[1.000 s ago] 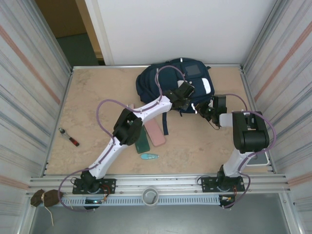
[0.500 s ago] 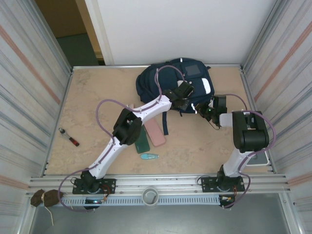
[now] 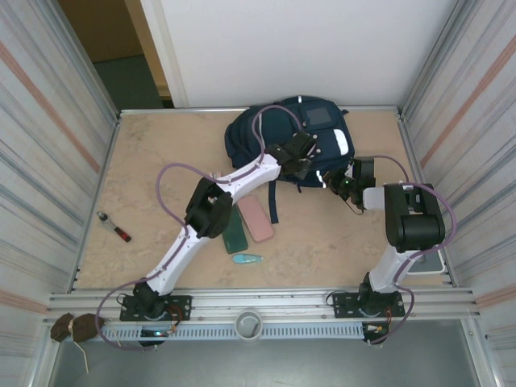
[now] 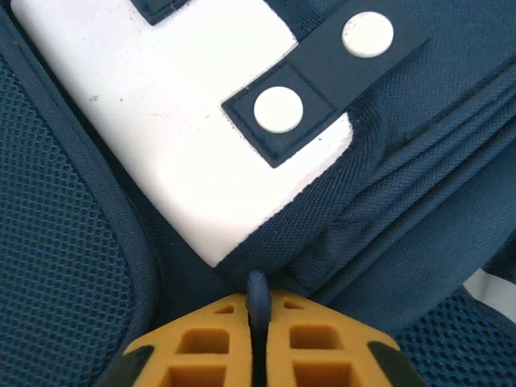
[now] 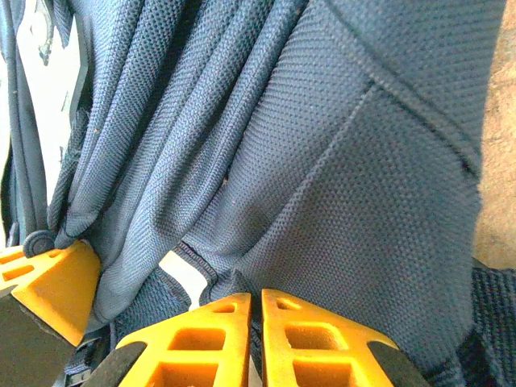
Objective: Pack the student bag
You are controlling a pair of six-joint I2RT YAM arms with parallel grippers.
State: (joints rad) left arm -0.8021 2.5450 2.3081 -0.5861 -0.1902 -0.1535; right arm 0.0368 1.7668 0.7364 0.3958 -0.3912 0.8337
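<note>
Over the table [image 3: 161,153], my left gripper [image 4: 256,326] just clenched on the zipper pull [image 4: 256,292] of the student bag [image 4: 72,242]; my right gripper [image 5: 254,314] pinches its fabric, so unzipping is probably next.

Top cam looked steeply down from above the near edge, covering the whole surface [image 3: 161,145]. Both wrist cams sat point-blank on the student bag [image 3: 242,137], the part all three shared.
</note>
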